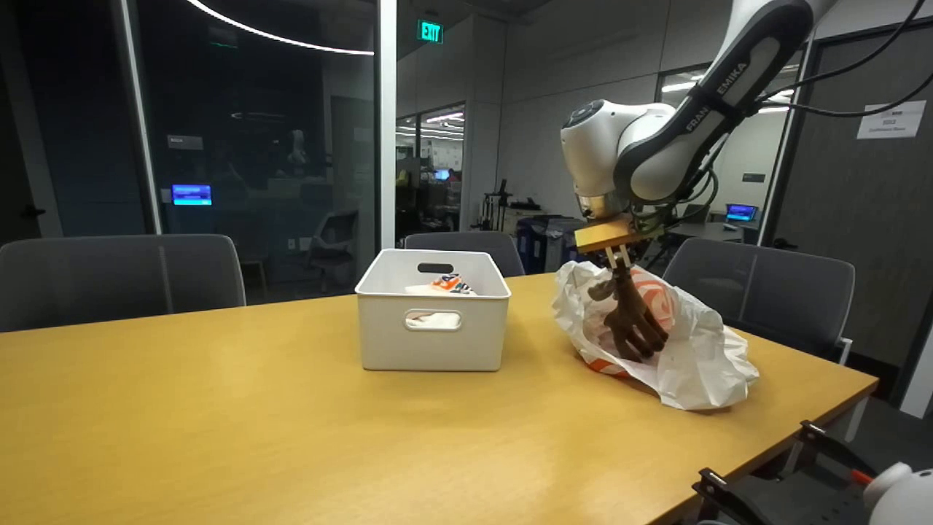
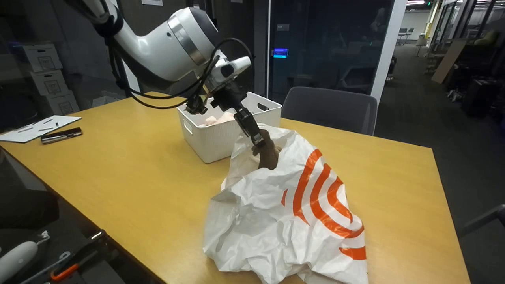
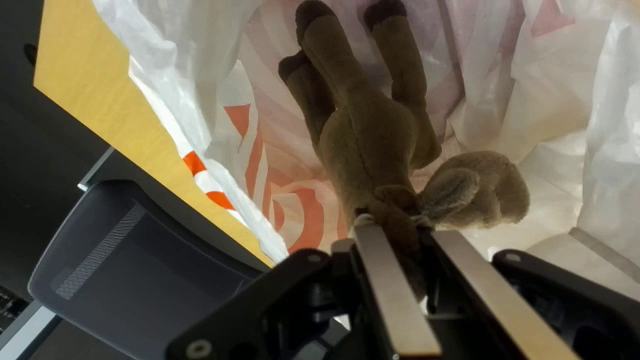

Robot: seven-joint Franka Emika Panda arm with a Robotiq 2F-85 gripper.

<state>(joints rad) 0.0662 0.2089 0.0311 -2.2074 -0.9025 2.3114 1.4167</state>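
Observation:
My gripper (image 3: 394, 225) is shut on a brown plush animal (image 3: 370, 135), with part of the toy pinched between its fingers. The toy's legs with darker ends point away from the gripper, and its head lies to one side in the wrist view. In an exterior view the toy (image 1: 635, 321) hangs from the fingers (image 1: 618, 257) at the mouth of a white plastic bag (image 1: 703, 364) with orange stripes. In an exterior view the bag (image 2: 260, 225) hides the toy's lower part (image 2: 269, 154). I cannot tell whether the toy's legs touch the bag.
A white bin (image 1: 386, 339) stands on the yellow table (image 1: 240, 408) beside the bag; it holds a patterned item (image 1: 452, 283) and something pale pink (image 2: 219, 119). A white sheet (image 2: 35, 128) and a dark case (image 2: 61, 135) lie at a table edge. Chairs (image 1: 765, 292) surround the table.

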